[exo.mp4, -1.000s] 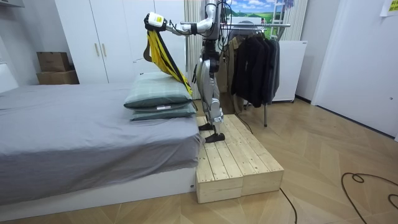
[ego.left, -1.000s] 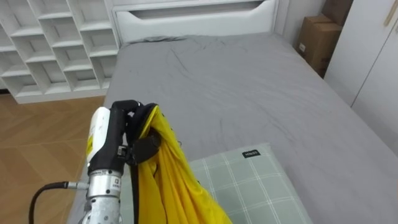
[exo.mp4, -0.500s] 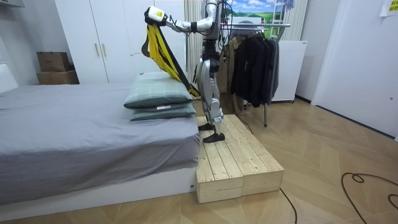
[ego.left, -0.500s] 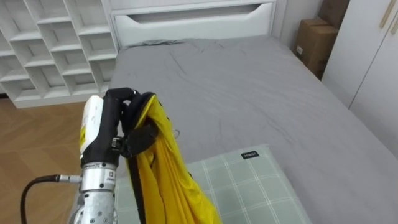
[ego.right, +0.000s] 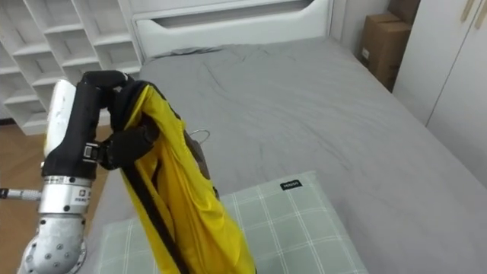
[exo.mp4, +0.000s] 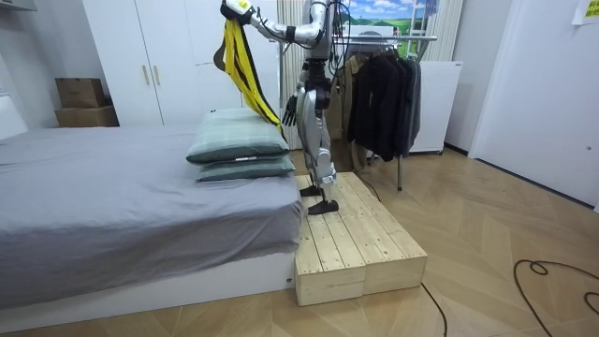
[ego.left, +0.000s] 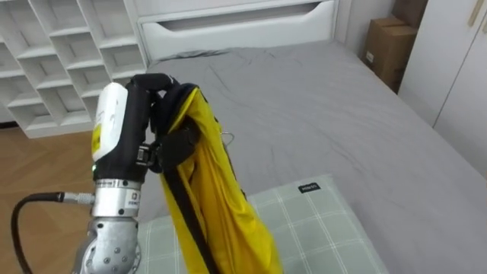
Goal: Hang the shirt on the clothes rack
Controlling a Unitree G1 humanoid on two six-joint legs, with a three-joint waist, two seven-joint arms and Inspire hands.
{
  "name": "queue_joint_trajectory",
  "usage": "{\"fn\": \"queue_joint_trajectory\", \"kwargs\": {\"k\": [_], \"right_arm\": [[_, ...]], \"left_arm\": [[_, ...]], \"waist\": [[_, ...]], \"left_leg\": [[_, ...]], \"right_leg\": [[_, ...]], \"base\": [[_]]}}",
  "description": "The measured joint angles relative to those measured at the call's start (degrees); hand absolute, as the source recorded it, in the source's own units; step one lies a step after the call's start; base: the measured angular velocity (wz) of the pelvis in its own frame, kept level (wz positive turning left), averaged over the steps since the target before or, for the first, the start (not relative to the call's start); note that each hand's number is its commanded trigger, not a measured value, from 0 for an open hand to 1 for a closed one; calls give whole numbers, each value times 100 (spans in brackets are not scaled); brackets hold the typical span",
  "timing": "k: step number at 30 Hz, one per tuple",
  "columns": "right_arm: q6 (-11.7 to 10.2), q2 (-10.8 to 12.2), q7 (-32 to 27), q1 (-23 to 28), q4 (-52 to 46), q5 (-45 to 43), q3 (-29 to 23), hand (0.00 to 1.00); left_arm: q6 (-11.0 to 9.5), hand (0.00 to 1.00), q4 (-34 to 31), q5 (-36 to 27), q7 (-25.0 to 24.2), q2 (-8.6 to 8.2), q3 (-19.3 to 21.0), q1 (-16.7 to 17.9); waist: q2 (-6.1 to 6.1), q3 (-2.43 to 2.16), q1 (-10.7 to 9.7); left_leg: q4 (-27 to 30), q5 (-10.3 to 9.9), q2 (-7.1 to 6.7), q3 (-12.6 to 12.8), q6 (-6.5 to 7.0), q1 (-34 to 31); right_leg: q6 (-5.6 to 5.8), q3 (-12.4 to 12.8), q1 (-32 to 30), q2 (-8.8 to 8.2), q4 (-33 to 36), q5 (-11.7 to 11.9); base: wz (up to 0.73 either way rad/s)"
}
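Yellow garment (ego.left: 221, 205) is clenched at its top by the left hand (ego.left: 122, 129), held high at 10 o'clock and draped down toward 6, beside the pillow (ego.left: 319, 221). Probably a hanger hook (ego.left: 226, 138) is seen poking out. Right hand (exo.mp4: 291, 110) is hung at the hip; it is open.

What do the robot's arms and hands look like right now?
The left hand has a white shell on its back with a yellow patch, and black fingers. Its wrist is a silver cylinder with a small printed label, and a black cable loops from it. In the room view the right hand looks dark.
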Motion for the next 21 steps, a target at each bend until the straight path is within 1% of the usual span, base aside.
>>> {"fn": "queue_joint_trajectory", "kwargs": {"k": [3,5,7,10,12,14,16,21], "right_arm": [[-23,21,0,-55,-351,-33,15,0],[-88,48,1,-52,-709,-33,23,0],[-86,68,-10,-52,-942,-32,68,0],[-85,56,-29,-27,-1123,-76,58,0],[-79,30,-34,89,-1368,-181,50,0],[-78,10,-27,199,-1651,-226,44,0],[-72,-19,-22,215,-1847,-202,62,0],[-93,-29,-22,212,-2466,-135,-3,0]], "left_arm": [[-18,100,-269,309,-4,11,29,-27],[-135,100,-464,370,-18,11,66,-65],[-186,100,-563,371,-18,11,85,-94],[-204,100,-585,382,-39,13,106,-118],[-218,100,-585,563,-110,27,195,-124],[-226,100,-585,772,-174,142,267,-128],[-242,100,-585,885,-196,212,267,-128],[-377,100,-585,1135,-298,267,279,-128]], "waist": [[-1,0,45],[0,0,134],[-3,2,159],[-9,5,218],[-13,8,224],[-14,9,223],[-13,10,223],[0,9,232]], "left_leg": [[27,0,6,16,0,4],[27,0,4,32,-1,-1],[27,0,1,31,-1,1],[29,0,-5,26,-1,-5],[30,0,-7,16,0,-22],[42,0,-6,15,0,-29],[53,0,-3,14,0,-36],[59,0,15,19,0,-29]], "right_leg": [[-5,-5,-4,-6,52,6],[-3,-10,15,-12,50,4],[3,-50,14,-19,45,-1],[11,-67,13,-27,44,-8],[13,-91,3,-38,40,-14],[11,-91,-4,-41,39,-22],[10,-91,-10,-44,50,-21],[7,-89,-7,-41,54,-19]], "base": [[-1],[0],[9],[2],[0],[0],[0],[0]]}}
